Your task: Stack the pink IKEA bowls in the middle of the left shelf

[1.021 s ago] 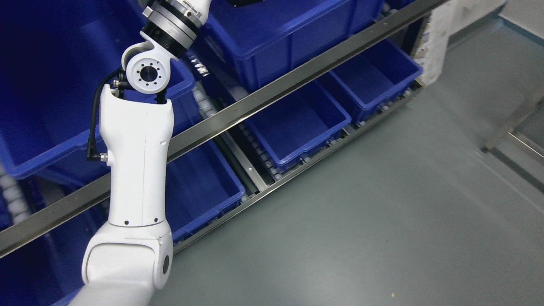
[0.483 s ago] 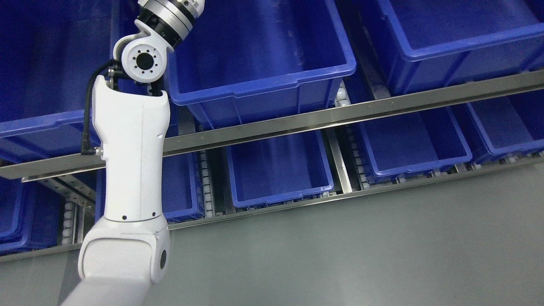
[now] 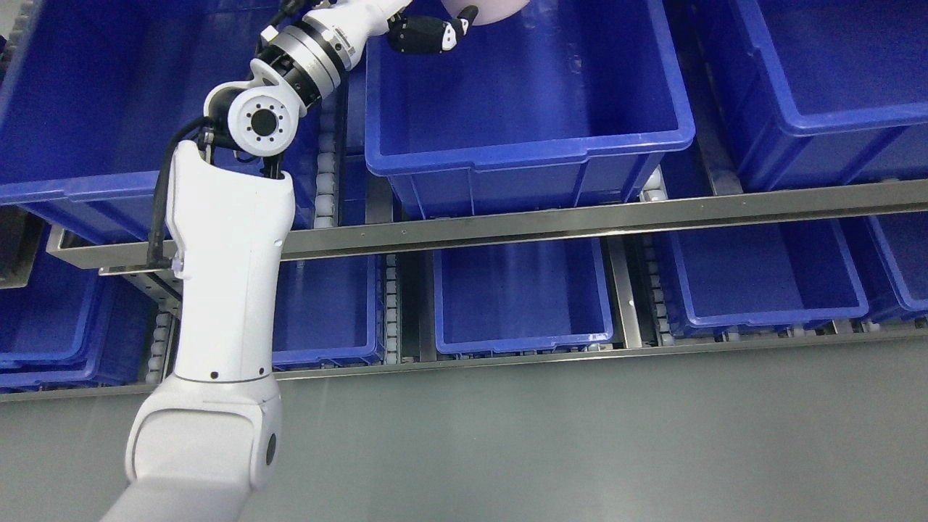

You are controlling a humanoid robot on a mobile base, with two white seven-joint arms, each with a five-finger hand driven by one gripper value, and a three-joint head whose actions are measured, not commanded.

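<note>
Middle bin [image 3: 529, 156]: my left hand [image 3: 428, 32] inside, fingers closed on a pink bowl [image 3: 493, 9]. Lower bins [image 3: 522, 297]: empty.

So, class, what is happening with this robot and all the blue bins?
The left arm reaches up over the middle blue bin on the upper shelf level. Its robot hand sits at the top edge of the picture beside a pale pink bowl, mostly cut off, so a grasp cannot be confirmed. The bins in view look empty. The right arm is not visible.
</note>
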